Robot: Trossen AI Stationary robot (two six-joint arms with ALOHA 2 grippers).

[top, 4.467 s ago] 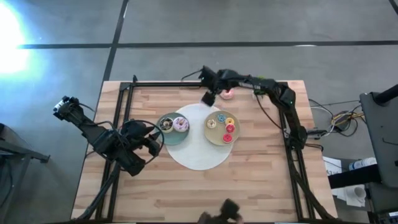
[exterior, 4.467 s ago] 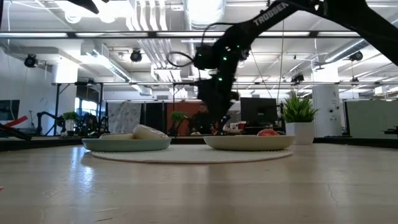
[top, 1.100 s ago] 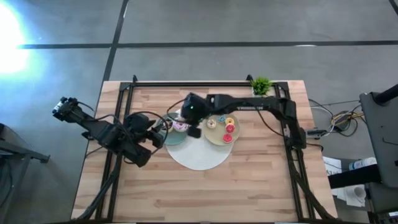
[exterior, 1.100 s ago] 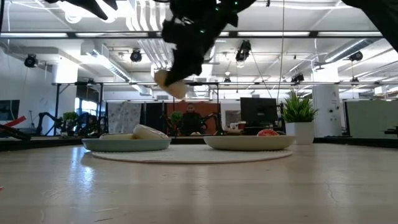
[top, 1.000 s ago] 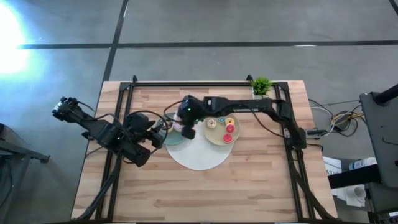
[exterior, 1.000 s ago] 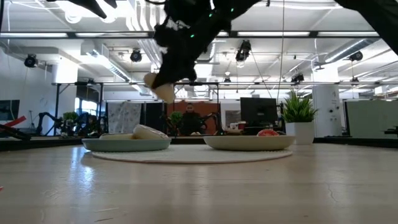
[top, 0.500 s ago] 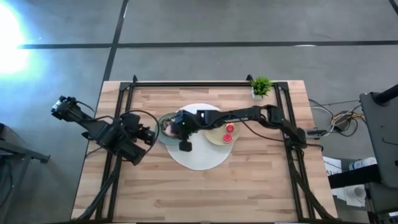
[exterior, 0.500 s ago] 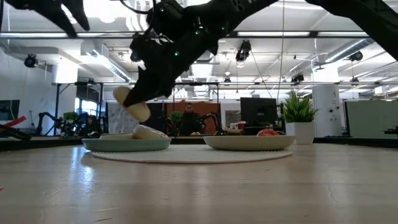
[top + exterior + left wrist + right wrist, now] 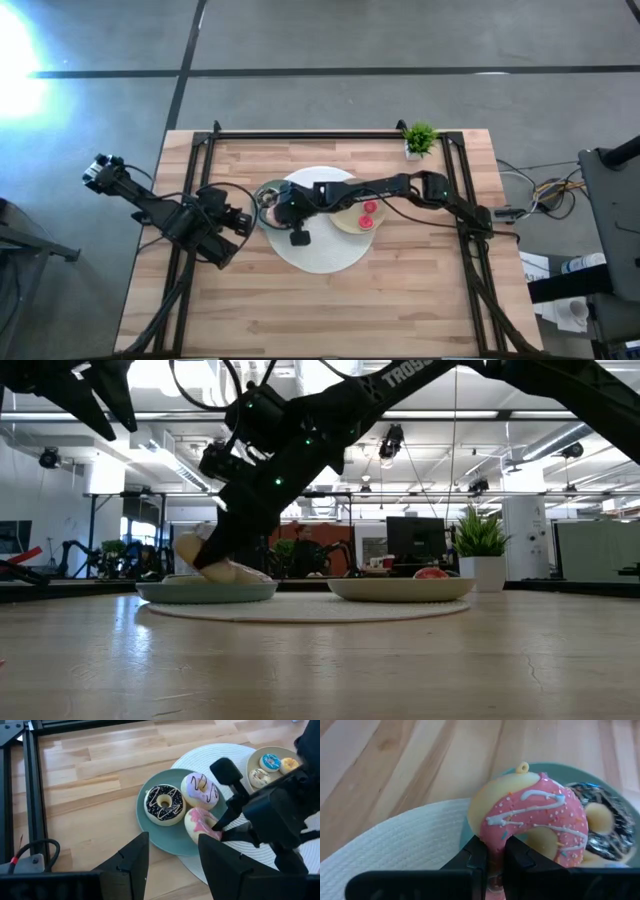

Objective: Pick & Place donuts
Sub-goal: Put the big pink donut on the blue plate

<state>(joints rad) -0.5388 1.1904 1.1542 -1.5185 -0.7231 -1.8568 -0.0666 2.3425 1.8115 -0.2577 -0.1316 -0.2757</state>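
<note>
I set the pink-iced donut (image 9: pixel 200 823) onto the blue-grey plate (image 9: pixel 150 827), right gripper (image 9: pixel 490 854) still clamping it; next I release. Left gripper (image 9: pixel 172 862) waits beside the plate, fingers apart.

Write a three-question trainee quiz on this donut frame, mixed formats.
1. True or false: the right tool is shut on the pink-iced toy ring donut.
2. Multiple choice: the dark chocolate-iced toy ring donut lies on
A. the bare wooden table
B. the round blue-grey plate
C. the yellow-green plate
3. Fill in: the left tool is ____ and hangs beside the blue-grey plate, holding nothing.

Key: 1 true; 2 B; 3 open.
</note>
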